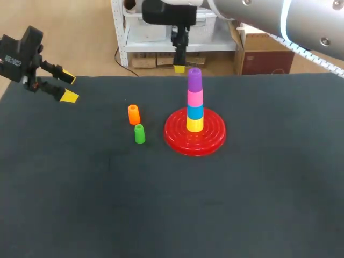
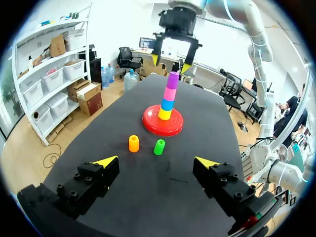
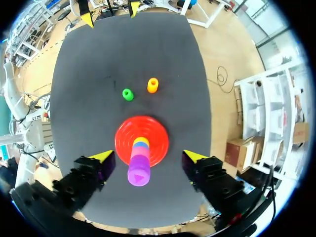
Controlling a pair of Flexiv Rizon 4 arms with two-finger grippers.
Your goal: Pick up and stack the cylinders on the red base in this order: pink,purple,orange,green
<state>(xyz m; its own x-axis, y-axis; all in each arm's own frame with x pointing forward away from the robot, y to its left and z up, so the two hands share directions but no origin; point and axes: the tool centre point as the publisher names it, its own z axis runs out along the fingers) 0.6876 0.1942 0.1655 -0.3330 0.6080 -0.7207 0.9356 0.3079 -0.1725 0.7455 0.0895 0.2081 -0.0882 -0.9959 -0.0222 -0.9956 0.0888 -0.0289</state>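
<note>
On the red base (image 1: 214, 141) stands a stack: yellow at the bottom, then blue, a pink cylinder (image 1: 195, 98) and a purple cylinder (image 1: 194, 78) on top. My right gripper (image 3: 148, 156) hangs open just above the purple cylinder (image 3: 139, 173), its fingers wide on either side and not touching it. The orange cylinder (image 1: 134, 114) and the green cylinder (image 1: 140, 134) stand upright on the mat left of the base. My left gripper (image 1: 66, 87) is open and empty at the far left edge; in its wrist view the orange cylinder (image 2: 134, 143) and green cylinder (image 2: 159, 146) stand ahead of it.
The black mat (image 1: 172, 204) covers the whole table. Orange and green cylinders stand close together, a short gap from the base's rim. The right arm (image 1: 279, 19) crosses above the table's back right.
</note>
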